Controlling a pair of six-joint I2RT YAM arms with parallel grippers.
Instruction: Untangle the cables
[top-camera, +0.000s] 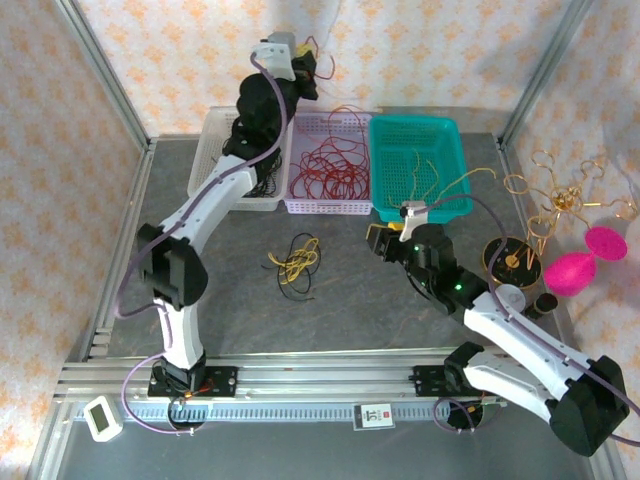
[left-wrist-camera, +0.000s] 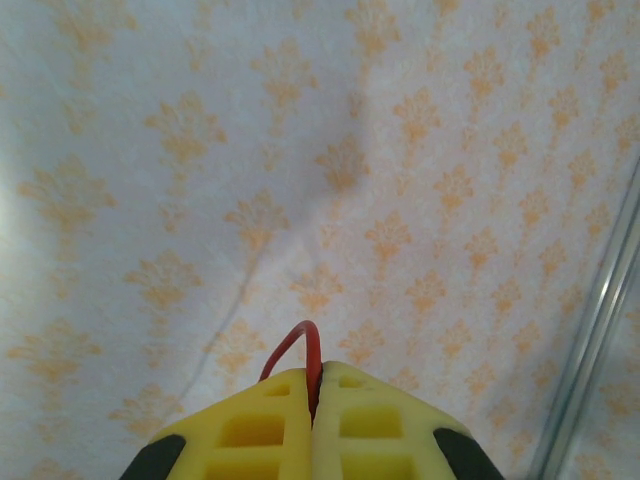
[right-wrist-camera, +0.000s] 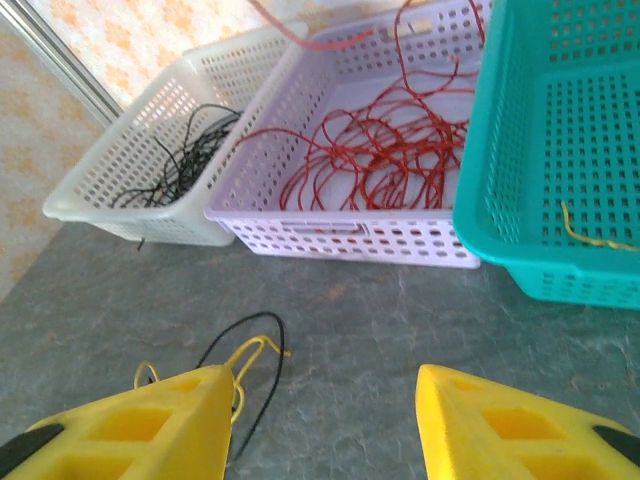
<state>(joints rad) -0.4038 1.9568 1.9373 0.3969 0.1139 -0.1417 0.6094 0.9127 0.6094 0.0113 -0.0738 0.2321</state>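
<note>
A small tangle of yellow and black cables (top-camera: 295, 262) lies on the grey table, left of centre. My right gripper (top-camera: 384, 240) hovers well up in the air just to its right, open and empty. In the right wrist view the gripper (right-wrist-camera: 325, 385) has a yellow loop and a black loop (right-wrist-camera: 245, 355) beside its left finger (right-wrist-camera: 150, 425). My left gripper (top-camera: 303, 68) is raised high above the baskets. In the left wrist view it (left-wrist-camera: 315, 385) is shut on a red cable (left-wrist-camera: 300, 345) that arches out of the jaws.
Three baskets stand at the back: a white one (top-camera: 205, 165) with black cables, a lavender one (top-camera: 298, 200) with red cables (right-wrist-camera: 380, 165), and a teal one (top-camera: 455, 150) with yellow cables. A gold wire ornament (top-camera: 555, 200) and pink objects (top-camera: 575, 270) stand at the right.
</note>
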